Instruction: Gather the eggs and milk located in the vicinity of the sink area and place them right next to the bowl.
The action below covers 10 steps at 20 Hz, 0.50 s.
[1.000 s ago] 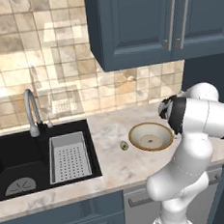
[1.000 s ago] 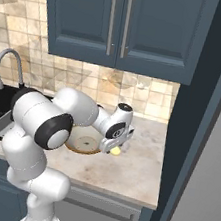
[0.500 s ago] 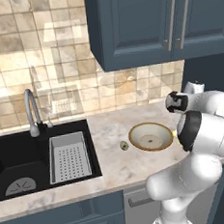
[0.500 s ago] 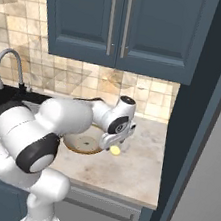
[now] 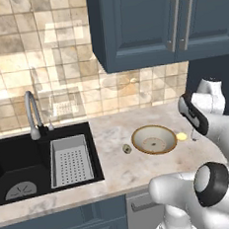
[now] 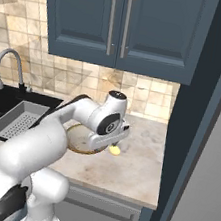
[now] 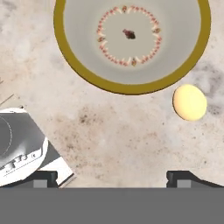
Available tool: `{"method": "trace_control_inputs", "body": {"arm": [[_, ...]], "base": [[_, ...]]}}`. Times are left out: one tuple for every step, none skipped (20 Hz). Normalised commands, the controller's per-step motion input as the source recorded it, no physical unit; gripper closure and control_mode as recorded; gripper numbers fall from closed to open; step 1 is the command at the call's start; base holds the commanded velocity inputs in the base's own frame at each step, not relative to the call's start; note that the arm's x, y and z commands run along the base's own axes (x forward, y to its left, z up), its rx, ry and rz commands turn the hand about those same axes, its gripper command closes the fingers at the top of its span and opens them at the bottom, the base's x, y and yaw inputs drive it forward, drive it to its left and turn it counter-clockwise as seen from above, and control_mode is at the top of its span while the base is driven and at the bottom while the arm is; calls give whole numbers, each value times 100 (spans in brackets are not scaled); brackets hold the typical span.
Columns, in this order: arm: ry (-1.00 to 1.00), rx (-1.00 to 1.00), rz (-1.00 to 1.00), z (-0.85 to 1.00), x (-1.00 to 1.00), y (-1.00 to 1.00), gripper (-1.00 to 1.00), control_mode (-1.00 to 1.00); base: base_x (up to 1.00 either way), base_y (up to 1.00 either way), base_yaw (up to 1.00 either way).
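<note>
A pale yellow egg lay on the counter just beside the brown-rimmed cream bowl, not touching it.

Cream bowl with a brown-gold rim and a red-dotted ring inside, pale yellow egg, speckled beige marble worktop, grey-and-white robot arm.

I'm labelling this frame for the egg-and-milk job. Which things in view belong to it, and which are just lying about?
Belongs to the job:
bowl
egg, on the counter beside the bowl
sink
gripper, open above the counter

Just lying about:
strainer basket
faucet
small dark object left of the bowl
</note>
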Motion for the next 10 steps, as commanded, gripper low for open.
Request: {"method": "trace_control_inputs", "body": {"arm": [[0, -5, -39, 29, -80, 39, -100, -100], [0, -3, -42, 26, -66, 30, -100, -100], [0, -1, -45, 19, -53, 31, -100, -100], [-1, 0, -51, 15, -23, 44, -100, -100], [0, 0, -60, 0, 0, 48, -100, -100], [0, 0, -61, 0, 0, 26, -100, -100], [0, 0, -62, 0, 0, 33, -100, -100], [0, 0, -57, 0, 5, 16, -100, -100], [0, 0, -53, 0, 0, 6, -100, -100], [0, 0, -55, 0, 4, 1, -100, -100]], "base": [[0, 0, 0], [0, 0, 0], [0, 0, 0], [0, 0, 0], [0, 0, 0], [0, 0, 0], [0, 0, 0], [0, 0, 0], [0, 0, 0], [0, 0, 0]]}}
